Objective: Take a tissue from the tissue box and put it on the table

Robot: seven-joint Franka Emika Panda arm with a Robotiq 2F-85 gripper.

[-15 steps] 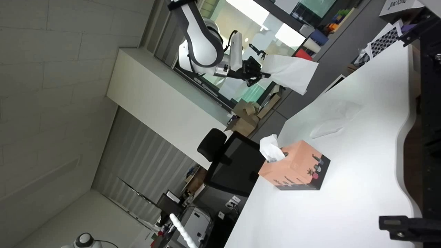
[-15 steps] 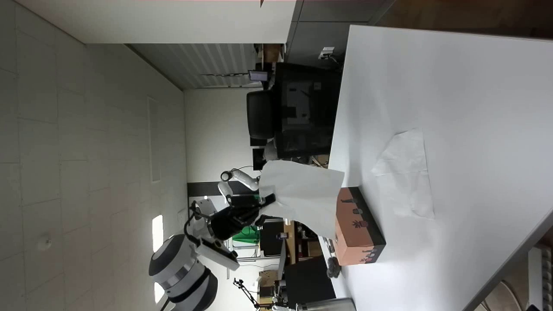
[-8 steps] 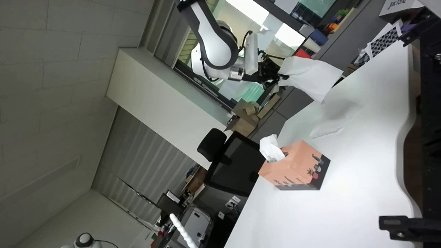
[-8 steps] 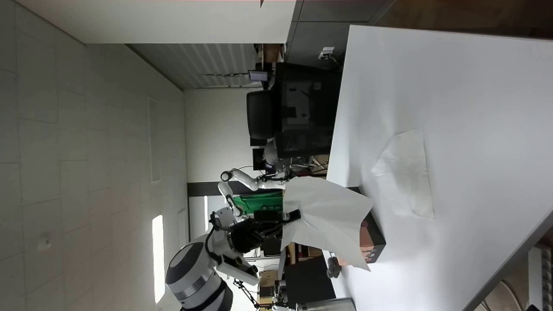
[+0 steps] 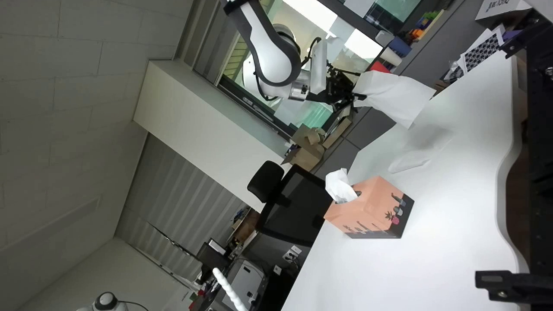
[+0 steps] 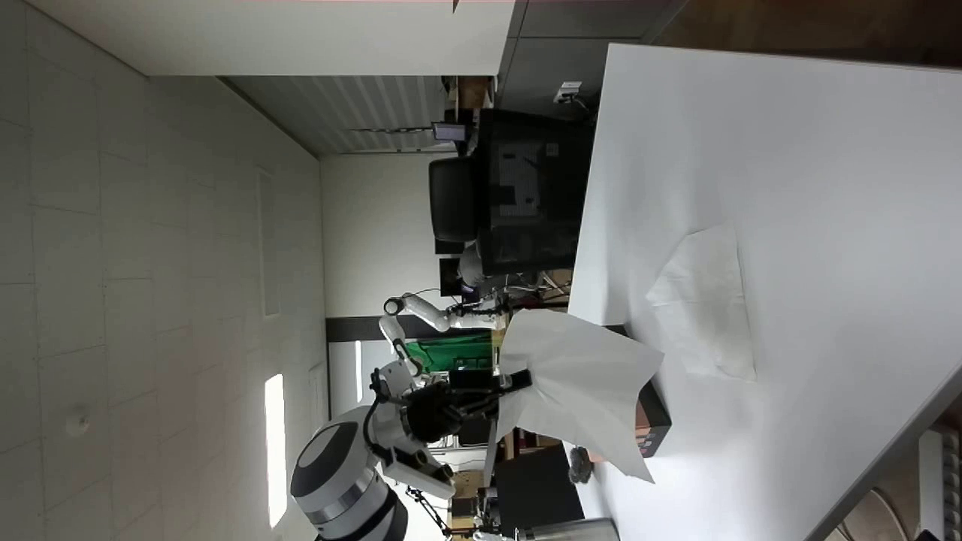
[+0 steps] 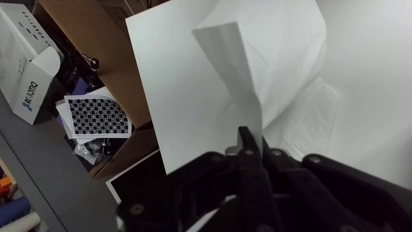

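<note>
The gripper (image 7: 256, 143) is being shown at the bottom of the wrist view, its fingers (image 7: 247, 138) being pressed together on the tissue (image 7: 283, 61) just below the middle of the frame. The arm (image 5: 274, 65) is being held, in an exterior view, sloping down from the top of the frame and then bent across, so that the gripper is being pointed to the right. The tissue is being pinched near one edge and is being held above the table (image 5: 449, 246), apart from it. Its long axis is being aimed up the frame in the wrist view, one corner being folded toward the upper left; in both exterior views its free edge is being aimed right. By the table a flat sheet (image 6: 710, 315) is being borne, right of centre in an exterior view. The box (image 5: 376, 207) is being borne there too, lower right of centre in an exterior view, its tuft (image 5: 340, 188) being pointed to the upper left. Beyond, a carton (image 7: 106, 64) is being seen at the left of the wrist view, and a chair (image 5: 298, 207) near the middle of an exterior view.
</note>
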